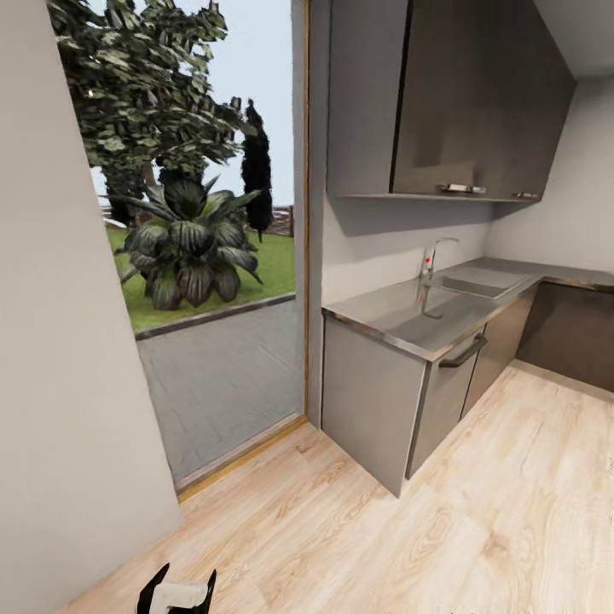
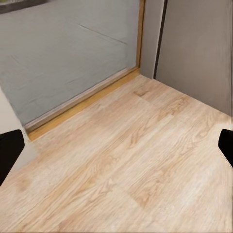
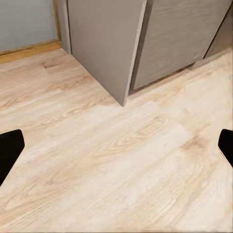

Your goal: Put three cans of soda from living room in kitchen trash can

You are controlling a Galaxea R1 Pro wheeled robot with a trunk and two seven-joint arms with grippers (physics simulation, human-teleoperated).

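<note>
Where floor meets door, cabinet (image 1: 375, 401) corner.

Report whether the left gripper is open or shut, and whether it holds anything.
Open and empty: the left gripper has its two dark fingertips far apart, with bare wood floor between them.

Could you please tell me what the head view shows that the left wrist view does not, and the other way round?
Head view alone: the steel counter with sink and tap, the upper cabinets, and a leafy garden plant outside. Left wrist view alone: the left gripper from behind its fingers, jaws wide apart with nothing between them. Both share the light wood floor, the wooden door sill with grey paving beyond it, and a grey cabinet side.
</note>
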